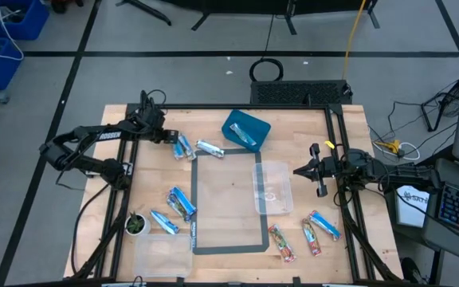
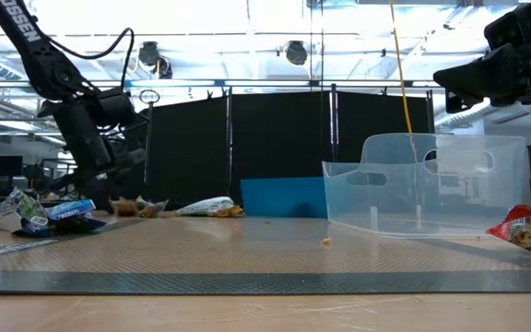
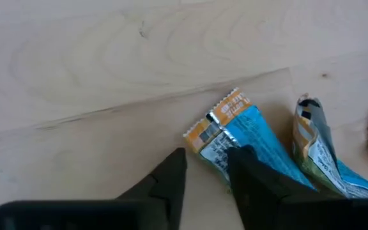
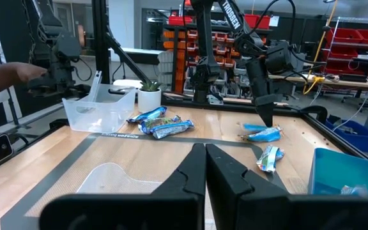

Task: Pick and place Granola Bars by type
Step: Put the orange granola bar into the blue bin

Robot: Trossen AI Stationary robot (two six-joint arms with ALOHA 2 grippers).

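Overhead and table-level cameras share the clear bin point(image 1: 272, 188); wrist cameras look past their fingers.

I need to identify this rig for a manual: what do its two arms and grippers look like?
Both arms are black with jointed tubular links. The left arm carries white lettering and a looping black cable; each ends in two dark, tapering fingers. The right gripper has a small yellow tag nearby.

Left gripper point(image 3: 206, 176) lowered, narrowly parted; right gripper point(image 4: 204, 167) closed.

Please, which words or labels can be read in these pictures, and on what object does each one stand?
"TROSSEN": white letters on the left arm.
Blue granola bar wrapper: small print, too blurred to read.
Grey tape: print too small to read.
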